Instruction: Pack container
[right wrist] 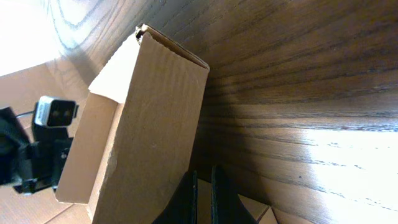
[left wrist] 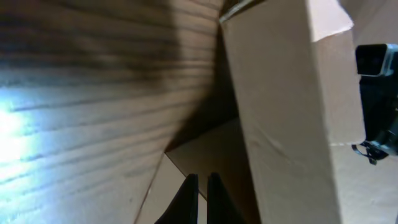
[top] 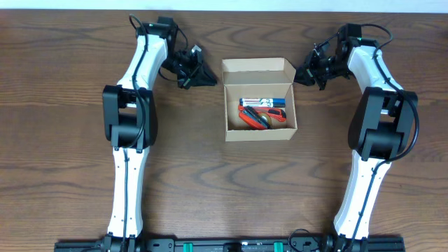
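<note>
The container (top: 260, 131) is a small tan cardboard box in the middle of the table. Its lid flap (top: 257, 68) stands open at the back. Inside lie a blue and white marker (top: 264, 101) and red and orange items (top: 260, 116). My left gripper (top: 208, 77) is beside the box's back left corner, with its fingers together. In the left wrist view the left gripper (left wrist: 203, 180) points at a low cardboard flap beside the upright lid (left wrist: 292, 106). My right gripper (top: 301, 74) is at the back right corner, shut. The right wrist view shows the right gripper (right wrist: 204, 174) beside the lid (right wrist: 155, 124).
The dark wood table (top: 70, 140) surrounds the box. Both arms reach in from the near edge and bend inward at the far side. The other arm's wrist camera shows past the lid in each wrist view.
</note>
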You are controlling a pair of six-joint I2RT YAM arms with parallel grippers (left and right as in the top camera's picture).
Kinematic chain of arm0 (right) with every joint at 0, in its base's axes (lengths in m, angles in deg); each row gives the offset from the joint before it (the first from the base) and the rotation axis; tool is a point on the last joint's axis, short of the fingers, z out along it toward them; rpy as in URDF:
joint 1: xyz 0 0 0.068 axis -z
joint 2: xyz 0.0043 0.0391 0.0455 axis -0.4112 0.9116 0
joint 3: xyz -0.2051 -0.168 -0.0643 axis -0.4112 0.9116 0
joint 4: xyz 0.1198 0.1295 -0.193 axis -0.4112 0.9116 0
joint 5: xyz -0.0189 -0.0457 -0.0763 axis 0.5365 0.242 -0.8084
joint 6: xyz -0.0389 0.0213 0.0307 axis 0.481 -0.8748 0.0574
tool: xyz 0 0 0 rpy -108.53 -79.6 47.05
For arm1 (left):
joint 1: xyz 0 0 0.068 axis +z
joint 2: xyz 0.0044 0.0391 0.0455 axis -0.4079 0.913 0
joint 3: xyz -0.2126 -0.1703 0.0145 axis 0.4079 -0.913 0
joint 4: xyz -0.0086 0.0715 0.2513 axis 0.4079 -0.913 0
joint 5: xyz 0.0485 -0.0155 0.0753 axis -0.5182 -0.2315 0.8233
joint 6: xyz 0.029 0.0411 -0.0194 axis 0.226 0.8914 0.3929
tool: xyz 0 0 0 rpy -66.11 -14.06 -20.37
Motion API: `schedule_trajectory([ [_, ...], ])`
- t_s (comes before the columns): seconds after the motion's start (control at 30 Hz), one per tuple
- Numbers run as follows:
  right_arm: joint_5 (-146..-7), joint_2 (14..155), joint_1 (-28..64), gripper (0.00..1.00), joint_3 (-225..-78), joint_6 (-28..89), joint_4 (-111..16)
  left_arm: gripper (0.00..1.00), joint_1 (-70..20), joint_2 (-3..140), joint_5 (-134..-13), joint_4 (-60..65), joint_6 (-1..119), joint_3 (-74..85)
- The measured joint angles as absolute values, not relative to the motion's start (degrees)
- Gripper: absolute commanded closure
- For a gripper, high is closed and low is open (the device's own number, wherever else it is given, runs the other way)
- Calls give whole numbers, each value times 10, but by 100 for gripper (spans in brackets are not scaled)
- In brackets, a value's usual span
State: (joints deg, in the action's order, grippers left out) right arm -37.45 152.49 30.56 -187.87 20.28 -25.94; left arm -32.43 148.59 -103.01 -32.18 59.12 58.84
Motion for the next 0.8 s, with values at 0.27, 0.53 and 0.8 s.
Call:
schedule_trajectory([
  [0.27, -374, 1525, 306, 99, -1879, 203, -262, 94, -324, 1486, -1038, -315, 585, 588],
  [0.53, -374, 1525, 306, 99, -1879, 203, -262, 94, -324, 1486, -1060, -291, 573, 588],
  [0.8, -361, 1525, 306, 98, -1876, 201, -282, 94, -325, 1486, -1065, -290, 565, 588],
])
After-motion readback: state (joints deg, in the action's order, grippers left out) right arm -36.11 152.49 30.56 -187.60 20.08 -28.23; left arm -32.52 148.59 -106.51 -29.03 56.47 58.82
